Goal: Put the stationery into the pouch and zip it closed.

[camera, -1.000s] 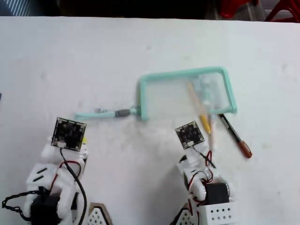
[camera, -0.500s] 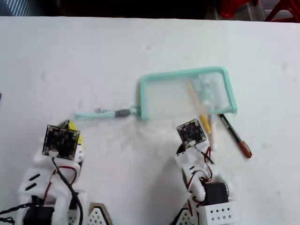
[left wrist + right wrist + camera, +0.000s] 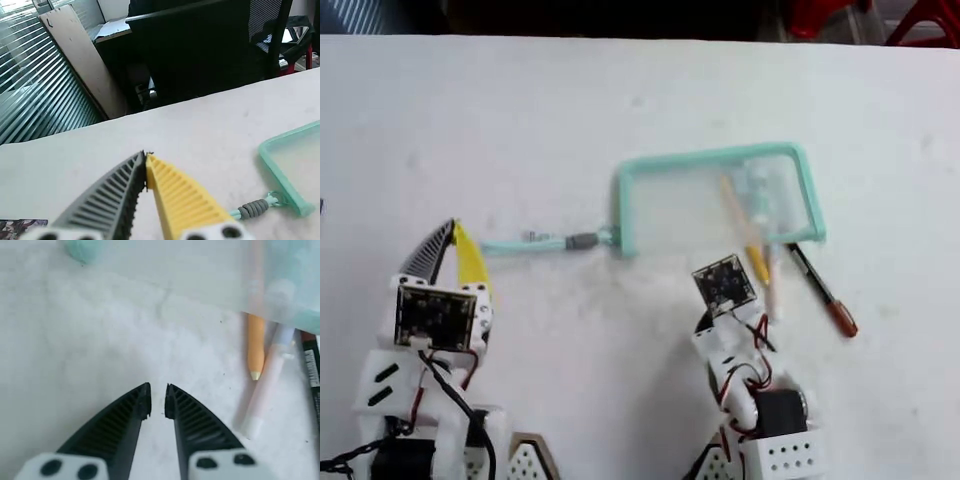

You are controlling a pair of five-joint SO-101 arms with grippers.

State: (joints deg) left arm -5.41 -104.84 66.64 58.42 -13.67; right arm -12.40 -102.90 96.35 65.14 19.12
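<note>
1. right gripper (image 3: 155, 401): jaws narrowly parted, empty, just near of the pouch (image 3: 670, 205).
2. orange pencil (image 3: 256, 347) and pale pen (image 3: 264, 395) lie just right of it, long axes running near-to-far, far ends under the clear pouch.
3. left gripper (image 3: 455, 238), tips together, sits well left by the zip cord (image 3: 535, 240); the right arm is nearer.
</note>
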